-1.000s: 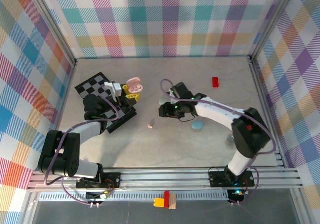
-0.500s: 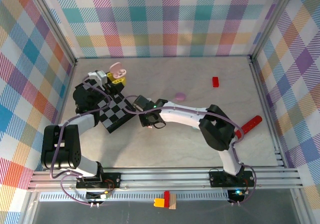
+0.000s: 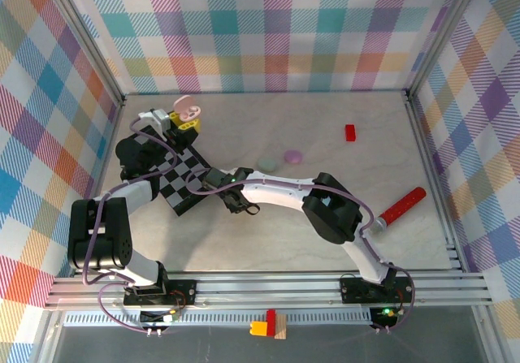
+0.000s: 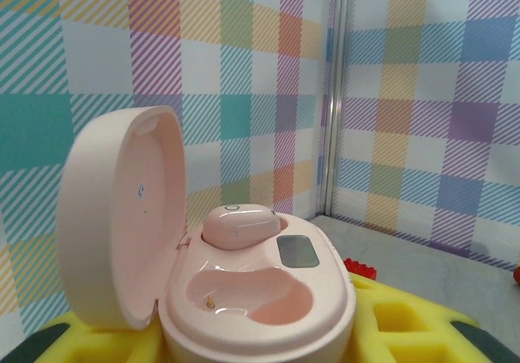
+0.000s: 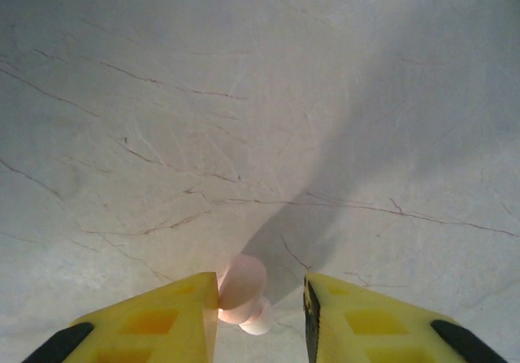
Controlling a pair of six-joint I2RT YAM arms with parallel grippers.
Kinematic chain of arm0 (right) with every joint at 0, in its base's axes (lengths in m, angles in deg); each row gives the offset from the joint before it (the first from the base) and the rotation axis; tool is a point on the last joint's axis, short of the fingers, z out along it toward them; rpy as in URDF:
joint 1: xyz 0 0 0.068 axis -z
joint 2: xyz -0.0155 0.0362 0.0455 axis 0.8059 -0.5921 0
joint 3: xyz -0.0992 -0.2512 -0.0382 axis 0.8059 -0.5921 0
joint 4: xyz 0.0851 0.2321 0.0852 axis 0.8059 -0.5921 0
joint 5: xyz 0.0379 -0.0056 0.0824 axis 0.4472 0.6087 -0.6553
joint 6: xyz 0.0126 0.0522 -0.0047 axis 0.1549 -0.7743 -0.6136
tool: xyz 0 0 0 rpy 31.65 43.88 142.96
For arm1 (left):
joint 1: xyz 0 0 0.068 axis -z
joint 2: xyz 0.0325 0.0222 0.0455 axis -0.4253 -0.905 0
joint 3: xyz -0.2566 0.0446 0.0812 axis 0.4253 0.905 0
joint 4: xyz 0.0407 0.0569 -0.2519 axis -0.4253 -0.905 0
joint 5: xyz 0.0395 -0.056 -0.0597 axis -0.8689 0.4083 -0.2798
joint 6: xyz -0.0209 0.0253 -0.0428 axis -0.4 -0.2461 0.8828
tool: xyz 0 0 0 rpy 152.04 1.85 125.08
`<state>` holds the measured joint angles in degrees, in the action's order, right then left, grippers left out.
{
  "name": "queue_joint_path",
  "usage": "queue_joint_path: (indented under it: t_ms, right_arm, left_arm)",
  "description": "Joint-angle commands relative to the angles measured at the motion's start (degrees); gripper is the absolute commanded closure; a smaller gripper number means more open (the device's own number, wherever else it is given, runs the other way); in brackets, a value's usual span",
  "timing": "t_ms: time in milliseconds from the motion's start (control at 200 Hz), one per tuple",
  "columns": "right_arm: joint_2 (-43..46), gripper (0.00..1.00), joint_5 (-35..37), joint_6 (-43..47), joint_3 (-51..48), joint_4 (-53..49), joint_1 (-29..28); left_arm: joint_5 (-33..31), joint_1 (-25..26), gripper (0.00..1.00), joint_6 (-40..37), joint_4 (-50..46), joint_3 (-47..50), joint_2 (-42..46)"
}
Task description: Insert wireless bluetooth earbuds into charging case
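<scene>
Currently the left gripper (image 3: 184, 121) is clamped on a glossy pale-pink oval plastic charging case (image 4: 260, 302). Its matte yellow pads (image 4: 422, 313) press against the case's rounded base. The case's domed lid (image 4: 122, 217) stands hinged open and upright, smooth and hollow inside. One rounded pink earbud (image 4: 237, 225) sits in the farther socket. The nearer socket (image 4: 252, 291) is an empty, shiny, kidney-shaped hollow. In the top view the case is held over the table's far-left corner, beyond a black-and-grey checkered mat (image 3: 175, 176).

The right gripper (image 5: 260, 282) is low over the pale grey, marble-like table (image 5: 244, 95), whose surface is laced with fine dark veins. Its jaws stand apart around a second loose pink earbud (image 5: 242, 291), a small smooth bulb with a short stub that lies on the table. One yellow pad touches the earbud, and a gap separates it from the other pad. In the top view this gripper sits just beside the near corner of the checkered mat.

Farther out lie a lilac pebble-shaped case (image 3: 292, 157) and a mint pebble-shaped case (image 3: 266, 164) just beside it. A small red block (image 3: 350, 132) and a red cylinder (image 3: 404, 205) lie toward the right.
</scene>
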<state>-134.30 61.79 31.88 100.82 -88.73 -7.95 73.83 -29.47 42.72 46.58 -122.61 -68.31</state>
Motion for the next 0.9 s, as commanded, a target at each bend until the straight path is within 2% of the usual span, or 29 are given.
queue_joint_path:
  t_ms: [0,195,435,615,710,895]
  right_arm:
    - [-1.5,0.69,-0.2,0.1,1.6,-1.6,-0.3]
    - [-2.5,0.73,-0.9,0.7,2.7,-2.1,-0.2]
    - [-3.9,0.69,-2.4,0.0,3.7,-2.8,-0.3]
    - [-3.9,0.77,-3.0,0.0,4.1,-3.0,-0.4]
    - [-2.4,0.8,-2.7,0.1,3.1,-2.4,-0.3]
    - [5.3,0.81,-3.2,-0.6,-2.6,2.5,-0.1]
  left_arm:
    - [1.0,-0.8,0.62,0.5,3.1,-1.6,-0.5]
    - [1.4,-0.8,0.62,0.3,3.2,-1.9,-1.3]
    - [1.8,-0.8,0.62,0.2,3.2,-1.8,-1.5]
    - [2.1,-0.7,0.62,0.0,3.2,-1.8,-1.6]
    - [2.1,-0.7,0.62,-0.2,3.2,-1.6,-1.6]
    - [2.0,0.9,0.62,-1.9,3.1,-0.4,-1.2]
